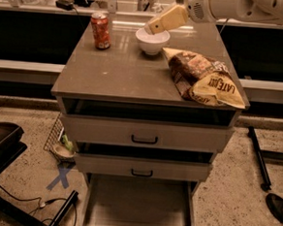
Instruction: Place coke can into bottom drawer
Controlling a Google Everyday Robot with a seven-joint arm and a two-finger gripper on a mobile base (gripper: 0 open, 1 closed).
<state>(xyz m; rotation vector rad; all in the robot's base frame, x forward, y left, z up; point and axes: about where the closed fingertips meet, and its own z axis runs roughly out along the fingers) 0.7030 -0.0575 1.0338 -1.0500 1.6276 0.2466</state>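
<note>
The coke can (100, 30), red-orange with a silver top, stands upright at the back left of the cabinet top (120, 69). The bottom drawer (138, 207) is pulled out at the foot of the cabinet, its flat floor bare. My gripper (151, 28) reaches in from the upper right on a white arm and hangs above the white bowl (152, 42), to the right of the can and apart from it.
A crumpled chip bag (204, 78) lies on the right of the cabinet top. Two upper drawers with black handles (144, 139) sit slightly ajar. A blue X mark (60, 177), cables and a dark stand are on the floor at left; a black pole (259, 157) at right.
</note>
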